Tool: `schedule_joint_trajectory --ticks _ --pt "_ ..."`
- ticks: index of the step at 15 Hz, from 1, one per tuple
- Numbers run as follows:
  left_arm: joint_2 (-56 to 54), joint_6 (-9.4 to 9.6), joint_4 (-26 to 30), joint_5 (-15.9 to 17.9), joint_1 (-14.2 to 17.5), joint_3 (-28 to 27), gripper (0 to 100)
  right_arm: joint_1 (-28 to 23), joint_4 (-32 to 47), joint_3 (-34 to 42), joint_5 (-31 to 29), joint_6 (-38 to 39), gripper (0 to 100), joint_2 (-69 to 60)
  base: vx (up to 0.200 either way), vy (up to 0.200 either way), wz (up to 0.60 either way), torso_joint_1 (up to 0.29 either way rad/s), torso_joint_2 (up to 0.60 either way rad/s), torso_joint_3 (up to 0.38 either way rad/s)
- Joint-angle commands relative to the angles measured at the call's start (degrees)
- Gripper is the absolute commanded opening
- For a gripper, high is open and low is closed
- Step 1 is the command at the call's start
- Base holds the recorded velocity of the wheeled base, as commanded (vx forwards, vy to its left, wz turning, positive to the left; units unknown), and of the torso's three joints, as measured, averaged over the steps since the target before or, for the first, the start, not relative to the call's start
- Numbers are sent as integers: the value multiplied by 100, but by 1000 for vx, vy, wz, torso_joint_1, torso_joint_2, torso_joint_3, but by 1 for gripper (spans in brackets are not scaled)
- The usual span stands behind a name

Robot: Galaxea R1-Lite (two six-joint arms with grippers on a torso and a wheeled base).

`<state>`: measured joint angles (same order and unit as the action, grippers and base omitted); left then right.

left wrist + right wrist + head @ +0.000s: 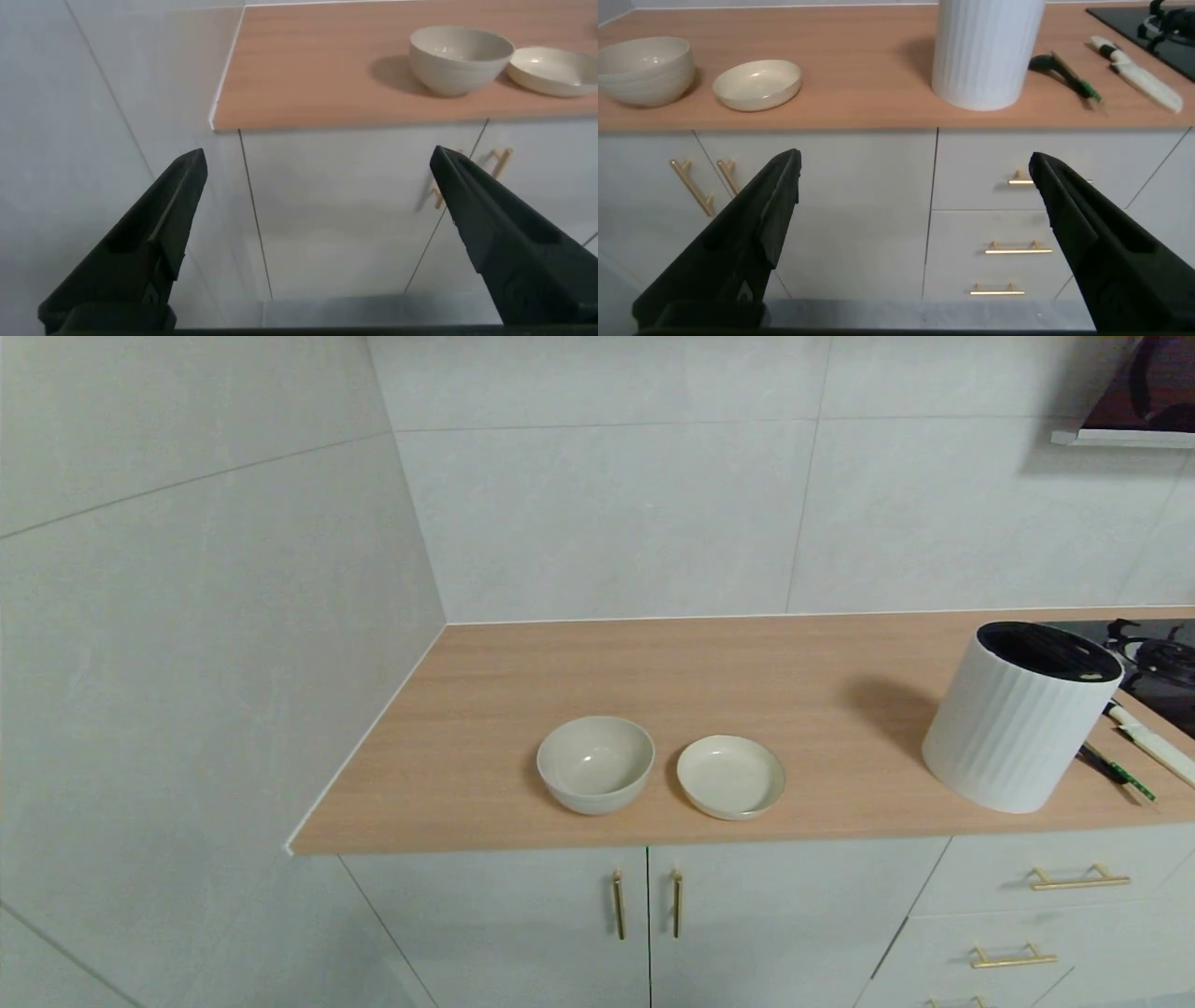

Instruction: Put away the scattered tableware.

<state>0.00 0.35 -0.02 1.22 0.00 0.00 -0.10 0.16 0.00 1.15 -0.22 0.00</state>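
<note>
A cream bowl (595, 763) and a shallow cream plate (730, 776) sit side by side near the front edge of the wooden counter (709, 681). The bowl (460, 59) and plate (551, 70) also show in the left wrist view, and the bowl (643, 68) and plate (757, 83) in the right wrist view. My left gripper (318, 243) hangs open below counter height, in front of the cabinet's left end. Also open, my right gripper (915, 243) hangs before the cabinet fronts, empty.
A white ribbed cylindrical container (1020, 717) with a dark inside stands at the counter's right. Beside it lie a dark green-tipped utensil (1117, 773) and a white-handled one (1151, 745). A gas hob (1153, 658) is at the far right. Tiled walls close the left and back.
</note>
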Motion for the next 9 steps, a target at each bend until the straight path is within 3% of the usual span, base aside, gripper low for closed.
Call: schedule_joint_trajectory --ticks 1,9 --pt "0 0 2 1 0 0 100 1 2 0 0 -4 100 0 0 0 0 -188 408 222" --pt "0 0 2 1 0 0 100 1 2 0 0 -4 100 0 0 0 0 -245 538 290"
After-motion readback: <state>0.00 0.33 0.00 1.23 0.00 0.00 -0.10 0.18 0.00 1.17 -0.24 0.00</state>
